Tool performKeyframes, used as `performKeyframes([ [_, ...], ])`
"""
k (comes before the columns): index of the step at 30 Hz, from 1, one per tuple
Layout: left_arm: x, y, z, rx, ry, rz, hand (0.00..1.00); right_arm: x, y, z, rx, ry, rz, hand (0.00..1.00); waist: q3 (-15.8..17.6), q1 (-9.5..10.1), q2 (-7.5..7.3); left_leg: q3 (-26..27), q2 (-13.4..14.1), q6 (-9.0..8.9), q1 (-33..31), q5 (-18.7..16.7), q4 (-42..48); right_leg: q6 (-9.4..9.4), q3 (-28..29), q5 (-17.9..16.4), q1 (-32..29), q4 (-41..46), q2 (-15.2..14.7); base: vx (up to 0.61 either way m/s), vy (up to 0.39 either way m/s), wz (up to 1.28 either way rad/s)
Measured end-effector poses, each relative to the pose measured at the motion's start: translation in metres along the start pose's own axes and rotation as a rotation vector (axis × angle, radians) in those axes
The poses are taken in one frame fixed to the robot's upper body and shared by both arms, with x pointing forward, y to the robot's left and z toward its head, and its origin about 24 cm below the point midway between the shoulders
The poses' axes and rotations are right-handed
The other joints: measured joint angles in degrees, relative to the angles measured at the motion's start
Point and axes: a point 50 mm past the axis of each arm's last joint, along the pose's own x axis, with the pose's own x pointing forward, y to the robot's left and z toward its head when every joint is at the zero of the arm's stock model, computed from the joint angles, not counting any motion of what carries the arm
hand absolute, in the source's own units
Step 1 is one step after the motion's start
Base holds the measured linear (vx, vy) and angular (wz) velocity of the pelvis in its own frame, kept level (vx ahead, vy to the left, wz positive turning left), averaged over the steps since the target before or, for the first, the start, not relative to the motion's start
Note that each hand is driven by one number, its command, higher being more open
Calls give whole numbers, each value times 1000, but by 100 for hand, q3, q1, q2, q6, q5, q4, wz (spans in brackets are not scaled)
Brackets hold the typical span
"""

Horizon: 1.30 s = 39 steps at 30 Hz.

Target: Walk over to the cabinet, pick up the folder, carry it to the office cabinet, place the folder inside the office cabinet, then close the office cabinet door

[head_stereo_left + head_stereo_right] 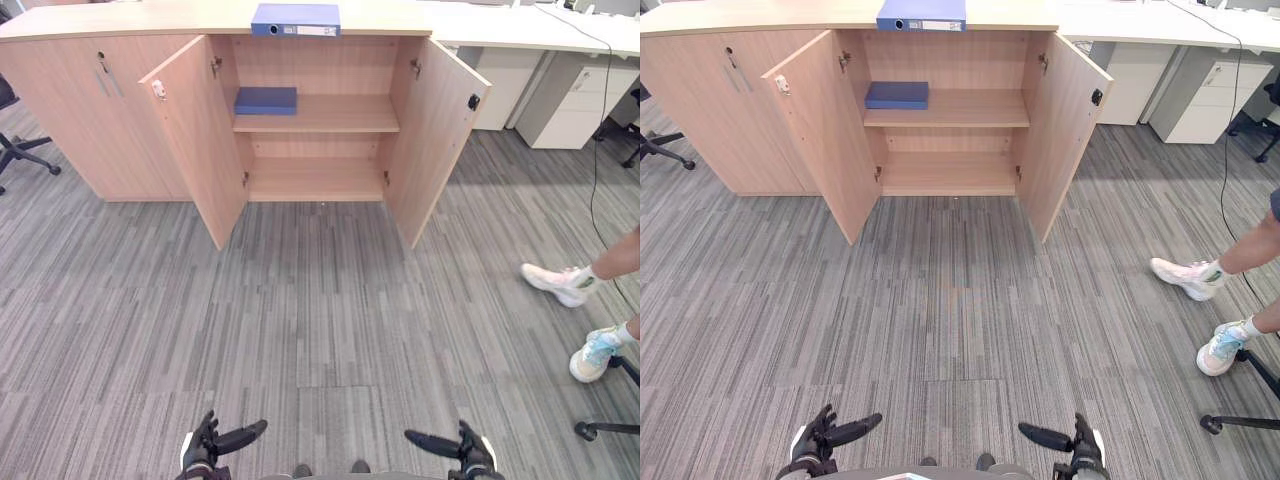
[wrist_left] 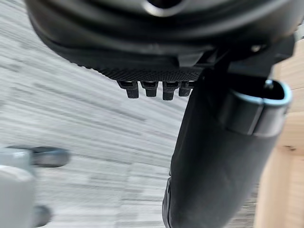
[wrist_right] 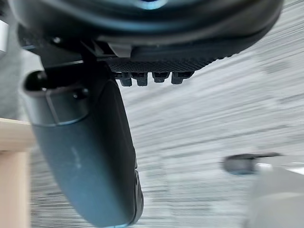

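Note:
A blue ring-binder folder [image 1: 295,19] lies flat on top of the low wooden office cabinet [image 1: 110,120], straight ahead and a few steps away. Both cabinet doors, the left door [image 1: 195,135] and the right door [image 1: 432,130], stand wide open. On the upper shelf [image 1: 330,118] inside lies a flat dark-blue folder [image 1: 266,100]; the lower shelf is bare. My left hand [image 1: 205,445] and right hand [image 1: 470,452] hang low at the near edge of the view, both open and holding nothing. The wrist views show the left thumb [image 2: 213,166] and the right thumb [image 3: 95,156] over grey carpet.
A person's feet in light sneakers [image 1: 560,283] stand on the right of the carpet. A black chair base [image 1: 605,428] is at the near right, another office chair [image 1: 15,150] at the far left. White drawer units [image 1: 570,100] stand right of the cabinet.

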Motion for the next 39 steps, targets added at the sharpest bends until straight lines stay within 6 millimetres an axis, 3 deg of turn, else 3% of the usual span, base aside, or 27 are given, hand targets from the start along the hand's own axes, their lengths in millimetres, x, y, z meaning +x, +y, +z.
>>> performKeyframes([
  [5, 0, 0, 9, -6, -45, -2, 100, 3, 0, 24, -6, -95, 7, 100, 78, -6, 1, 25, 0, -96, 129, -60, -11, 5, -2, 1, 132, -51, -2, 15, 1, -1],
  [14, -7, 3, 11, -13, -85, -4, 100, 3, -2, 32, 1, -131, 4, 100, 183, -2, 15, 70, 1, -97, 1, -64, 55, 9, 4, -6, 33, -43, -9, -19, -16, -2],
  [19, -9, -9, 24, -66, -146, -31, 100, 3, -2, 46, 19, -188, 3, 100, 341, 16, 46, 132, 40, -32, -500, -403, 642, 62, -35, -135, -274, 159, -24, -42, -7, 1],
  [21, -10, -12, 28, -87, -167, -40, 100, 2, -2, 49, 23, -198, -2, 100, 348, 28, 56, 188, 82, 82, -764, -687, 1039, 72, -67, -467, -555, 545, -38, 13, 13, -2],
  [24, -11, -12, 31, -90, -184, -38, 100, 3, -2, 50, 39, -199, -15, 100, 367, 45, 27, 328, 73, 198, -933, -1093, 1506, 294, -124, -1028, -994, 1523, -192, 100, 50, -10],
  [25, -11, -11, 31, -89, -184, -31, 100, 3, -2, 50, 47, -199, -14, 100, 394, 35, 39, 337, 46, 247, -870, -1238, 1566, 365, -205, -1137, -1212, 2182, -283, 192, 87, -16],
  [26, -11, -11, 33, -83, -188, -28, 100, 3, 1, 52, 49, -206, -7, 100, 469, 16, 69, 329, 47, 295, -734, -1341, 1565, 392, -388, -1103, -1730, 3437, -391, 219, 90, -9],
  [27, -10, -10, 35, -73, -193, -31, 100, 2, 3, 52, 44, -207, 0, 100, 537, 3, 64, 307, 43, 356, -613, -1377, 1567, 411, -490, -1173, -1975, 3953, -439, 350, 88, -1],
  [28, -9, -8, 39, -45, -202, -31, 100, 1, 5, 47, 42, -195, 9, 100, 610, -10, 51, 250, 51, 321, -323, -1498, 1550, 283, -585, -1364, -2260, 4334, -470, 436, 59, 12],
  [30, -7, -9, 43, -30, -212, -35, 100, 1, 6, 48, 43, -197, 11, 100, 658, -47, 70, 164, 53, 280, -48, -1616, 1433, 211, -765, -1422, -2519, 4126, -505, 427, 29, 22],
  [31, -5, -13, 50, -30, -231, -46, 100, 1, 6, 51, 37, -209, 12, 100, 708, -147, 100, 45, 143, 244, 146, -1642, 1290, 156, -919, -1383, -2709, 3647, -436, 545, -35, 59],
  [33, 0, -24, 66, -38, -276, -74, 100, 2, 3, 57, 15, -228, 12, 100, 831, -204, 296, -175, 417, 110, 454, -1642, 945, 64, -1131, -1021, -3027, 2711, -187, 654, -64, 66],
  [34, 1, -27, 73, -36, -298, -83, 100, 1, 3, 56, 7, -229, 17, 100, 835, -209, 280, -224, 508, -111, 635, -1662, 840, -26, -1143, -371, -3125, 1900, -69, 707, -102, 57],
  [35, 1, -26, 71, -35, -292, -80, 100, -1, 3, 53, 1, -227, 19, 100, 806, -239, 214, -262, 556, -370, 903, -1808, 859, -268, -1133, 723, -3096, 1568, -74, 749, -126, 54],
  [36, 2, -29, 68, -43, -281, -83, 100, -1, 0, 53, -3, -226, 12, 100, 825, -276, 308, -290, 645, -483, 1019, -1871, 935, -389, -1192, 736, -3089, 1828, -42, 746, -139, 35],
  [37, 3, -32, 70, -44, -281, -93, 100, 2, 5, 64, 3, -253, 21, 100, 881, -315, 403, -231, 799, -860, 864, -1653, 1428, -523, -1321, 411, -3130, 2337, -31, 700, -164, 28],
  [38, 3, -37, 69, -51, -273, -105, 100, 1, 5, 68, 3, -269, 29, 100, 894, -333, 336, -128, 791, -1014, 548, -1115, 2384, -489, -1323, 41, -2882, 2435, -125, 820, -209, 23],
  [39, 3, -41, 65, -64, -260, -108, 100, 1, 4, 68, -3, -270, 30, 100, 921, -323, 329, -31, 869, -1007, 247, -432, 3383, -471, -1301, -126, -2484, 2256, -117, 703, -199, 18],
])
